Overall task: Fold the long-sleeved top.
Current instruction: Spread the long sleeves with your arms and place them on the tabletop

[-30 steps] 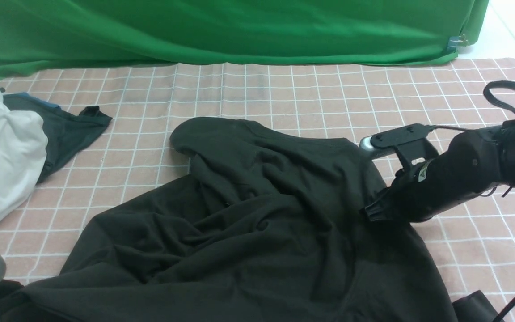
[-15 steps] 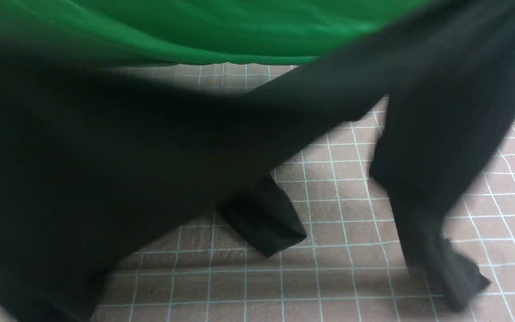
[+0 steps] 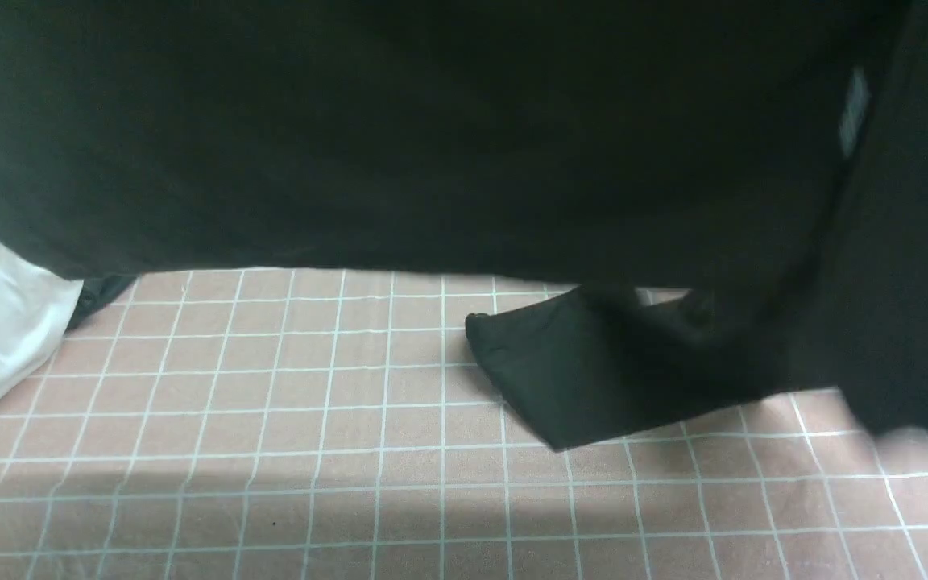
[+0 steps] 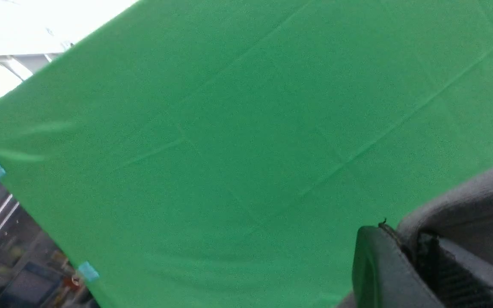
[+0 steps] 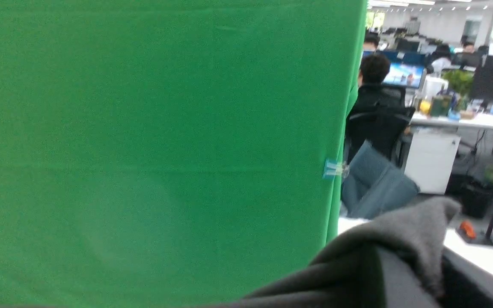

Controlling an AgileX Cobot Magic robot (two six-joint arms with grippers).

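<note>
While the top (image 3: 432, 145) hangs above the mat (image 3: 271, 483), cuff (image 3: 561, 379) touching it, your left gripper (image 4: 417, 252) and right gripper (image 5: 405, 273) each pinch its fabric.

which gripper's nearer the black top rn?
Neither, it's a tie. Left gripper is clamped on the long-sleeved top, fabric between its jaws; right gripper also has its fabric bunched in its grip. Both hold it raised, one cuff touching the table.

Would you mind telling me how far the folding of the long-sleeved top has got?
Done: no fold shows. In hand: the left gripper and right gripper hold the long-sleeved top aloft, one sleeve cuff touching the checked tablecloth. Left: spreading it flat and every fold.
</note>
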